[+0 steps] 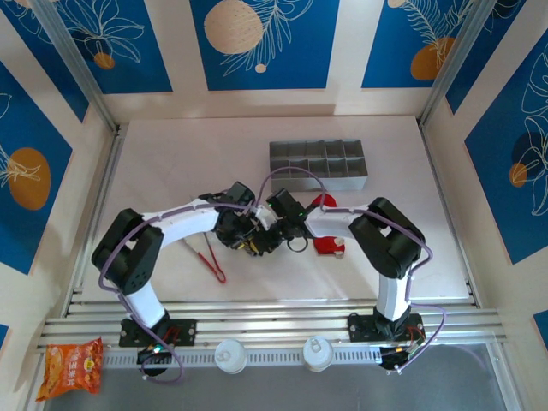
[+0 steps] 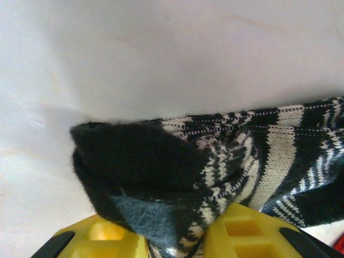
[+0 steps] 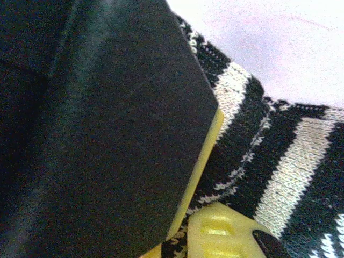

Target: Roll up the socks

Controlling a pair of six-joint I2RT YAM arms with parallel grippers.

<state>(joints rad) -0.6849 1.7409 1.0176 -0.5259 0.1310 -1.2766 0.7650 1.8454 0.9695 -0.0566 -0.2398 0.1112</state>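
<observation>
Top external view, from the lower edge upward: an orange snack packet lies at lower left, and two white round lids sit between the arm bases. Higher, red-handled tongs lie on the white table under the left arm. At frame centre both grippers meet.

In the left wrist view the left gripper is closed narrow on the black striped sock, fabric bunched between its yellow fingers. In the right wrist view the right gripper is nearly closed, with the same sock pinched at its yellow pad.

The red sock lies just right of the grippers, partly under the right arm. Farthest up, a grey divided box shows two rows of compartments, grey inside.
</observation>
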